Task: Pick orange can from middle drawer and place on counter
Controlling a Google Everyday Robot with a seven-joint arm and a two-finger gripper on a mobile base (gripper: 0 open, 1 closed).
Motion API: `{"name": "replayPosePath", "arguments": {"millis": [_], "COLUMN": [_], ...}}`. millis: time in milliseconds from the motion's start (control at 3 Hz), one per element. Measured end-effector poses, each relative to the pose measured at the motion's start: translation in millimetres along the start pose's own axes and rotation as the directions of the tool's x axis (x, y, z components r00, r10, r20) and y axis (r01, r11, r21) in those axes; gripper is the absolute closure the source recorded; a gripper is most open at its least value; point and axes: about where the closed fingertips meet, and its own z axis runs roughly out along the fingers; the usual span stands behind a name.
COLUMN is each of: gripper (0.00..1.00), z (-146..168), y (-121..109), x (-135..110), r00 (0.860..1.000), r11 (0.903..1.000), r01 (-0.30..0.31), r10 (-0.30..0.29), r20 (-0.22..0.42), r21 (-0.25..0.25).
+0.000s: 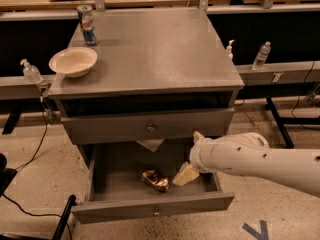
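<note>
The orange can (pixel 155 180), shiny golden-orange and crinkled, lies on its side on the floor of the open middle drawer (pixel 152 207). My gripper (pixel 185 175) reaches into the drawer from the right on a white arm. Its cream tip sits just right of the can, a small gap apart from it. The counter (pixel 155 49) is the flat grey top of the cabinet above.
A cream bowl (pixel 73 61) and a tall blue, red and silver can (pixel 87 25) stand on the counter's left side. The taller-fronted drawer (pixel 147 127) above is closed. Bottles (pixel 261 55) hang on rails at both sides. A black cable and stand (pixel 60 224) lie at lower left.
</note>
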Motion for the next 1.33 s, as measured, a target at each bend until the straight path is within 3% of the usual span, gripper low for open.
{"name": "replayPosePath", "arguments": {"millis": [333, 667, 1000, 1333], "gripper": [0.00, 0.00, 0.00, 0.00], "z": [0.5, 8.8, 29.8, 64.3], "y": [-0.2, 3.5, -0.4, 10.7], "x": [0.0, 5.4, 0.0, 14.2], "r00": [1.000, 1.000, 0.997, 0.985], "r11": [1.0000, 0.9991, 0.9975, 0.9988], "r01": [-0.001, -0.024, -0.058, -0.032], "r10": [0.001, 0.023, 0.060, 0.037], "r20": [-0.001, -0.015, 0.054, 0.168], "r21": [-0.002, -0.035, -0.041, -0.036]}}
